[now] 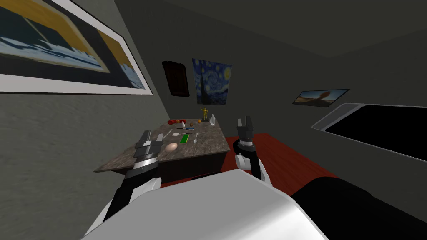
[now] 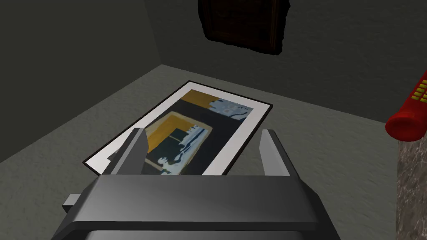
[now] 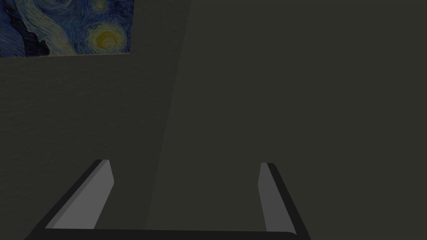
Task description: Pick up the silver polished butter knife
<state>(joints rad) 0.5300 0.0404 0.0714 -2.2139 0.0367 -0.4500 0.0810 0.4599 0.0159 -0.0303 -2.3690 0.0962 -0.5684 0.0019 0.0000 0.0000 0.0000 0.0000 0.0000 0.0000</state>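
A dark stone-patterned table (image 1: 212, 143) stands ahead against the left wall. Several slender utensils lie across its middle; a pale thin one (image 1: 167, 133) may be the butter knife, though I cannot tell for sure. A spoon-like piece (image 1: 195, 138) lies to its right. My left gripper (image 1: 151, 136) hovers over the table's near left part, open and holding nothing; in the left wrist view (image 2: 203, 135) it faces the wall. My right gripper (image 1: 245, 121) is raised beside the table's right edge, open (image 3: 185, 163) and holding nothing.
On the table are also a tan egg-shaped object (image 1: 171, 146), a green flat item (image 1: 184, 138), a red cylinder (image 1: 176, 122) (image 2: 406, 112), a gold figurine (image 1: 204, 113) and a white bottle (image 1: 212, 120). Red floor (image 1: 287, 158) lies to the right.
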